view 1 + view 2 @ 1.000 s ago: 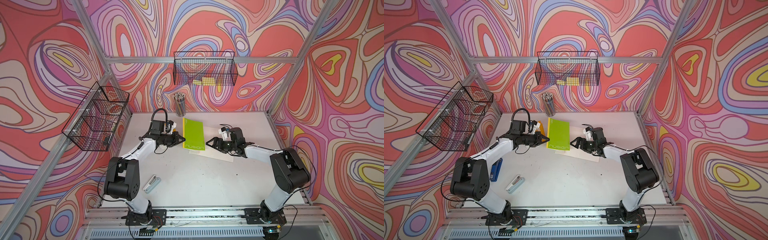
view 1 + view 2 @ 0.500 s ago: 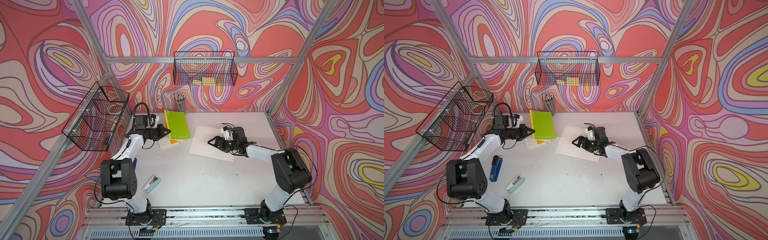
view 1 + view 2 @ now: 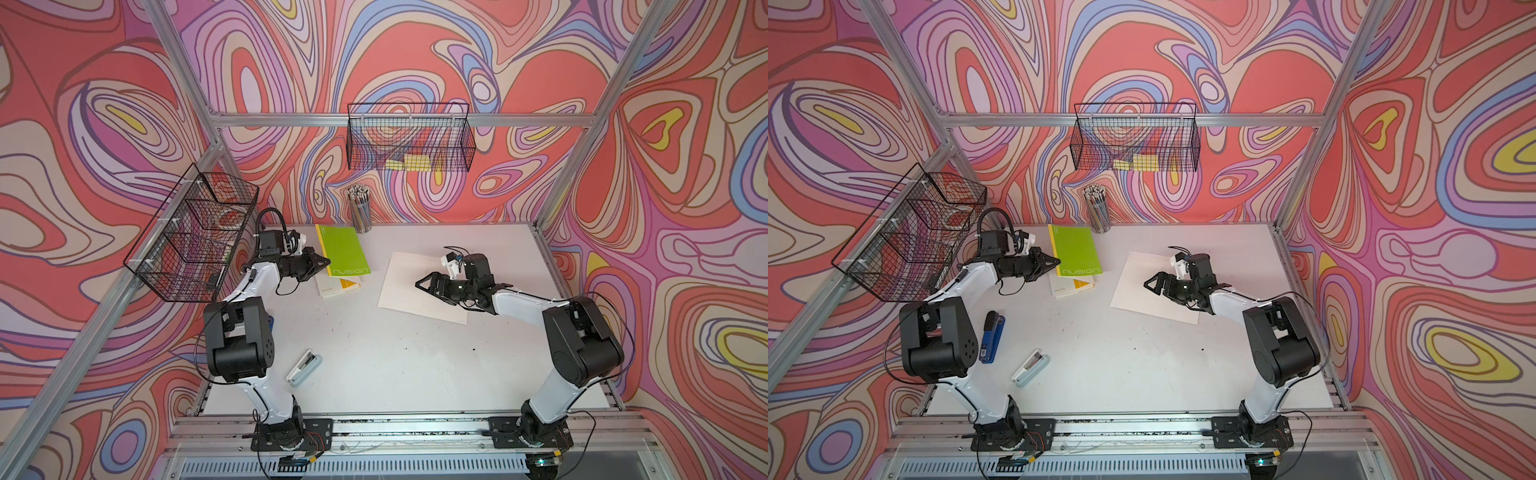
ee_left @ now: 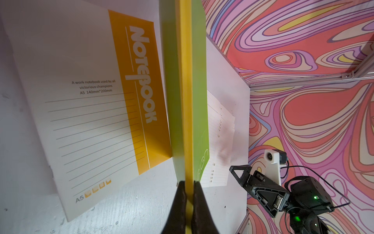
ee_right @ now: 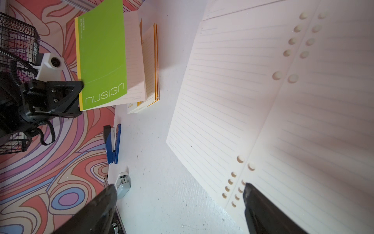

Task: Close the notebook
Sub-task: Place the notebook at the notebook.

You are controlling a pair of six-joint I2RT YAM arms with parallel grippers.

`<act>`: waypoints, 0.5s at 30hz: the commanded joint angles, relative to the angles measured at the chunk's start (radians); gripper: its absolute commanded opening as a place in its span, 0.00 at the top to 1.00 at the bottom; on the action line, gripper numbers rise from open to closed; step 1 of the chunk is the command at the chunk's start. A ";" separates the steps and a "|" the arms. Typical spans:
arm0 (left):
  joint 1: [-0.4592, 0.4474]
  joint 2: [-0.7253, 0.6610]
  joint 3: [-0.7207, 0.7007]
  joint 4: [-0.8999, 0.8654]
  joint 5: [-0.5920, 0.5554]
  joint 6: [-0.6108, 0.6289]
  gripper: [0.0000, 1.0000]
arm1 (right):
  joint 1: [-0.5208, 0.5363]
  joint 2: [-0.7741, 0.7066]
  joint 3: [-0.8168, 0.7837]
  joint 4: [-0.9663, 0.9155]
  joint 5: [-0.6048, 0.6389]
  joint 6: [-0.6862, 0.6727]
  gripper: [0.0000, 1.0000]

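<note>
1. The left tool (image 3: 323, 262) was clamped tight on the yellow spine edge of the green notebook (image 3: 341, 249). It held the book raised at the far left of the table (image 3: 395, 353), above an orange notebook (image 3: 338, 287).
2. Closing looked nearly done, though the pages fanned slightly away from the cover. The next move called for laying the book flat so the cover dropped shut, then letting go.
3. The right tool (image 3: 422, 284) stood wide open and empty over loose lined sheets (image 3: 401, 286).
</note>
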 commanded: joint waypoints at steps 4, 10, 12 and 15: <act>0.011 0.029 0.042 -0.026 0.000 0.048 1.00 | -0.004 0.008 0.006 0.021 -0.003 -0.004 0.02; 0.016 0.046 0.045 -0.062 -0.052 0.084 1.00 | -0.004 0.018 0.004 0.030 -0.009 0.001 0.01; 0.018 0.055 0.045 -0.069 -0.066 0.091 1.00 | -0.004 0.015 0.002 0.029 -0.011 0.000 0.02; 0.021 0.073 0.046 -0.072 -0.080 0.098 1.00 | -0.003 0.012 0.001 0.024 -0.009 -0.002 0.02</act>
